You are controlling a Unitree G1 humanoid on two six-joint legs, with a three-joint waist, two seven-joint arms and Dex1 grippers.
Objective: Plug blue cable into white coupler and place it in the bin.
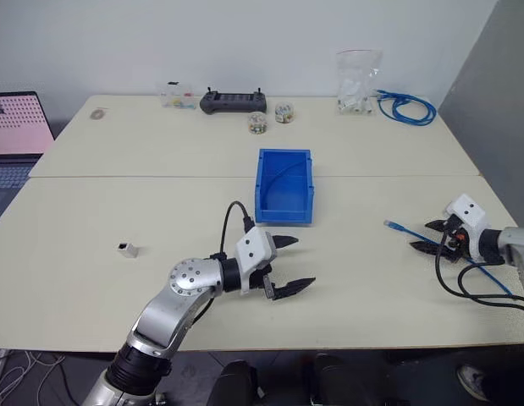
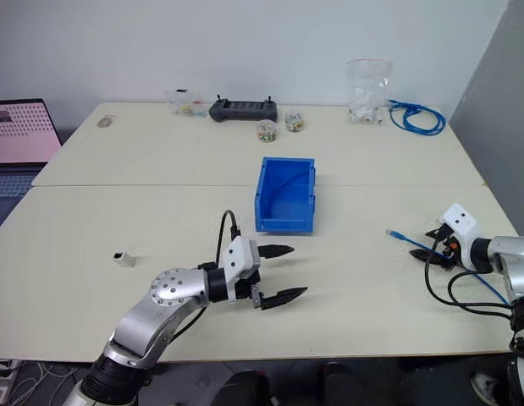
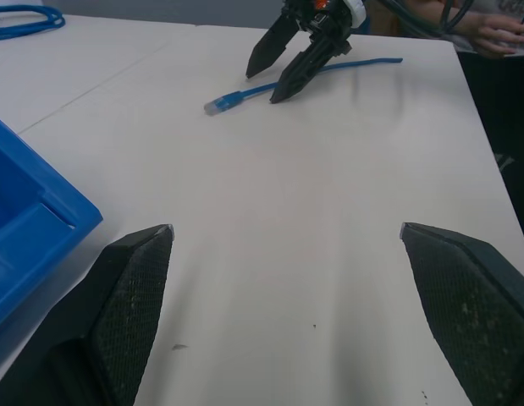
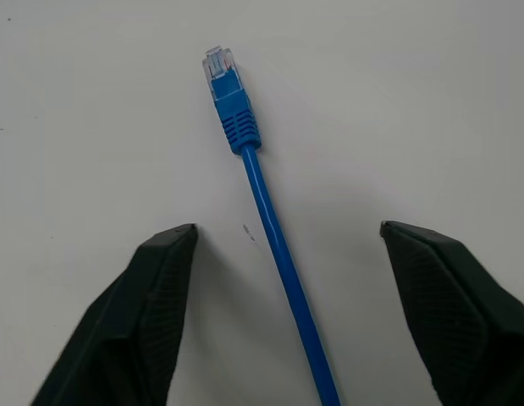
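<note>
The blue cable (image 1: 403, 228) lies on the table at the right, its clear plug (image 4: 219, 66) pointing toward the table's middle. My right gripper (image 1: 421, 236) is open and low over it, and the cable (image 4: 278, 245) runs between the two fingers without touching them. The blue bin (image 1: 284, 186) stands at the centre of the table, and part of it shows in the left wrist view (image 3: 24, 228). The white coupler (image 1: 127, 249) rests far to the left. My left gripper (image 1: 302, 262) hovers open and empty just in front of the bin, pointing right toward the right gripper (image 3: 283, 72).
A laptop (image 1: 16, 127) sits at the far left. Along the back edge are a black controller (image 1: 233, 101), small jars (image 1: 257, 123), a clear bag of white parts (image 1: 357, 80) and a coiled blue cable (image 1: 405, 107). A person's hand (image 3: 499, 34) shows beyond the table's right edge.
</note>
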